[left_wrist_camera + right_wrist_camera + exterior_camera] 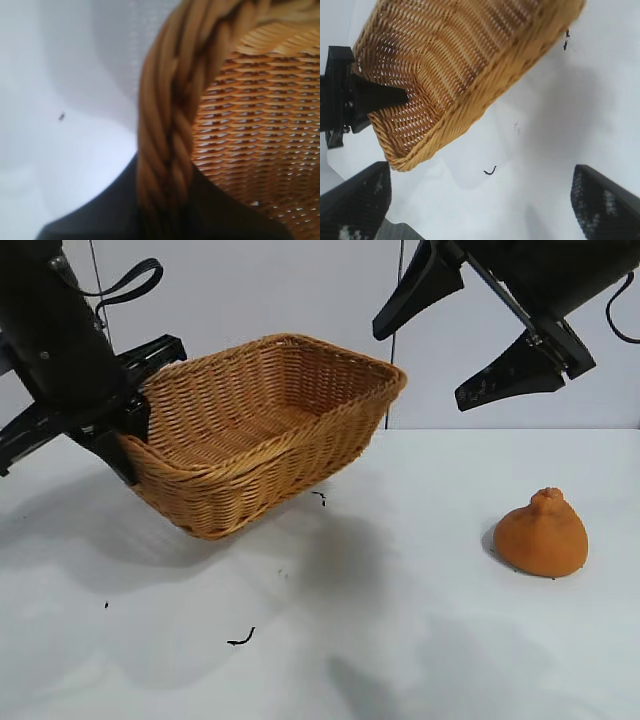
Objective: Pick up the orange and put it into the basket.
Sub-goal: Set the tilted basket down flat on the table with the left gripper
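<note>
Left gripper (pixel 128 435) clamped on wicker basket (pixel 262 430) rim, basket tilted with one end lifted off white table (pixel 380 640).
Orange (pixel 541 533) sits on table well apart from basket; right gripper (pixel 462 340) hangs above, jaws wide, holding nothing.

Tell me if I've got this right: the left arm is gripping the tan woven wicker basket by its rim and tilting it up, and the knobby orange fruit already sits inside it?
Not quite. The left gripper does clamp the tan woven wicker basket by its braided rim, tilted, but the knobby orange fruit lies on the white table, apart from the basket, as the exterior view shows.
</note>
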